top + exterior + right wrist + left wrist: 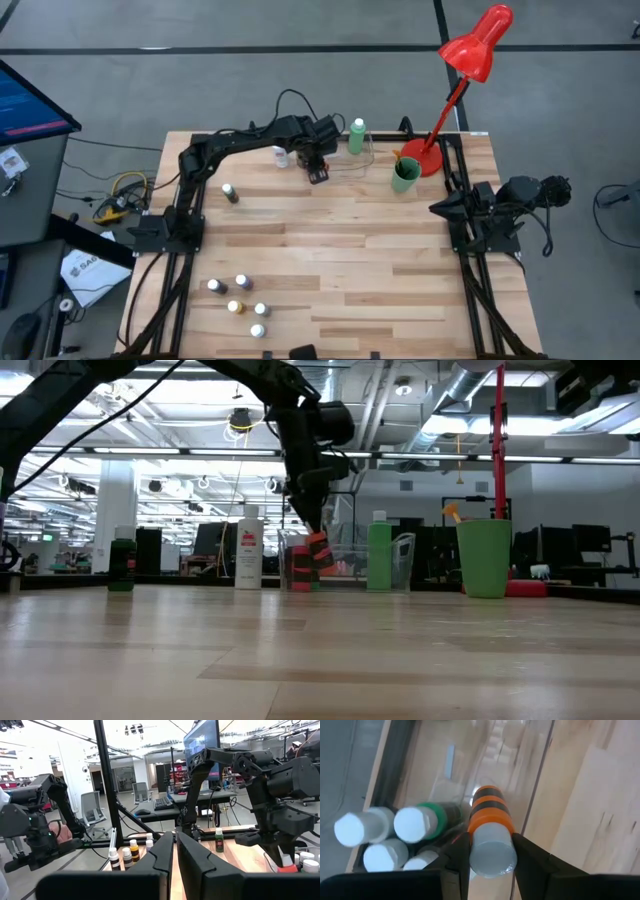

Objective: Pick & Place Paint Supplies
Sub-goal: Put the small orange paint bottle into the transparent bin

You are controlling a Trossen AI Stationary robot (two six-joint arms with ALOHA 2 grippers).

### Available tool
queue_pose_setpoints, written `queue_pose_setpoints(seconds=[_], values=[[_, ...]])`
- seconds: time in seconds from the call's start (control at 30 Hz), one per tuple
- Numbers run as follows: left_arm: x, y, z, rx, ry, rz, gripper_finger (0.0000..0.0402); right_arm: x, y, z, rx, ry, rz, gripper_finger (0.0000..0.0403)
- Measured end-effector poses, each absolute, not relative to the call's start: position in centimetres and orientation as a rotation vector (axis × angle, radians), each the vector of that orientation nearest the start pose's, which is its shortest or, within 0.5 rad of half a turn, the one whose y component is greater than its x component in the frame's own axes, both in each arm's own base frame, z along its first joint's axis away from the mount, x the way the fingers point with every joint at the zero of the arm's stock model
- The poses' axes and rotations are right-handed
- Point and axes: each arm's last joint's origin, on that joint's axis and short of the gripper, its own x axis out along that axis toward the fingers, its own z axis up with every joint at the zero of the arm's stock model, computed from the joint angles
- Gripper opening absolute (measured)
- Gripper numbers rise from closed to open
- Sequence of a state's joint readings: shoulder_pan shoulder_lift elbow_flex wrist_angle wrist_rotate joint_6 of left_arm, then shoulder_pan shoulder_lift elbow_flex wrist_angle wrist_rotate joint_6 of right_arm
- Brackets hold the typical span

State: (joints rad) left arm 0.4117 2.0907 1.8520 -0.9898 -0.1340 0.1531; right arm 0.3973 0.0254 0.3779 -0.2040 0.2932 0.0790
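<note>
The left gripper [318, 172] is clenched on a small orange bottle [490, 827] with a white cap, its two dark fingers [454, 852] pressing the bottle's sides. In the high view it sits in the upper middle of the frame, at the near left edge of the clear plastic tray [352, 160]. In the left wrist view the tray's transparent wall runs just beside the held bottle, and a green bottle [422, 821] with other white-capped bottles [362, 826] crowds close on the other side. A tall green bottle [356, 137] stands at the tray, with the green cup [404, 175] and red lamp [470, 55] to the right. One dark bottle [230, 192] stands alone at centre left; a cluster of small bottles [240, 297] waits at lower left. The right gripper [175, 851] rests pinched together, empty, at the right edge.
</note>
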Motion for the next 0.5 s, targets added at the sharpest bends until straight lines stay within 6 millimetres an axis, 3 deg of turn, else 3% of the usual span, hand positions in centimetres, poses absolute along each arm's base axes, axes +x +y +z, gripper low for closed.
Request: queue_pose_setpoints(seconds=[0.5], values=[[39.33,17.58,23.37,0.043,1.333,0.301,0.0102,5.83,1.54,26.52,0.129,-0.136,0.109,0.0021]])
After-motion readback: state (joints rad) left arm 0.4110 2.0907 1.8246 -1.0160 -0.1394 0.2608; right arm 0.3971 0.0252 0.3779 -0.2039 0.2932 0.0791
